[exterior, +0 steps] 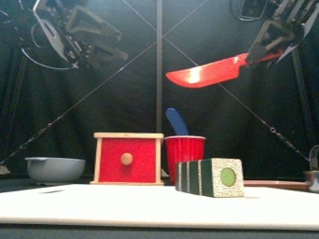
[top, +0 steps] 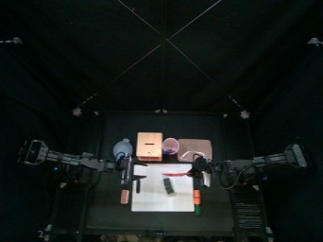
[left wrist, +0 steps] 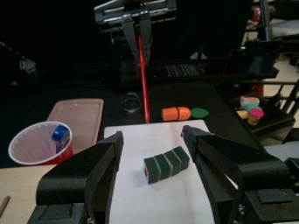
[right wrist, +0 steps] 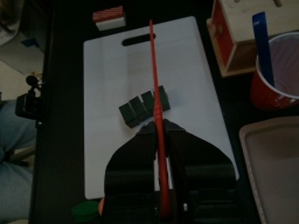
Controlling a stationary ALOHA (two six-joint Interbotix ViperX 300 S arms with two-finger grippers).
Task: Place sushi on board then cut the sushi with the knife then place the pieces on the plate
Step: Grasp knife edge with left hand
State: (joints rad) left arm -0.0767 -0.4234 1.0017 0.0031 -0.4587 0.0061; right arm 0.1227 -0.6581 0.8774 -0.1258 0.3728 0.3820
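Front view: sushi [exterior: 210,177], dark green blocks with a speckled white, green-centred end, sits on board [exterior: 112,207]; above, right gripper [exterior: 266,51] clamps red knife [exterior: 206,72]; left gripper [left wrist: 155,144] gapes, empty.

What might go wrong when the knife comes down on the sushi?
The sushi roll lies unheld on the white board, the open left gripper clear of it, so it may slide or tip under the blade. The red knife in the right gripper crosses the roll at a slant and may miss a seam.
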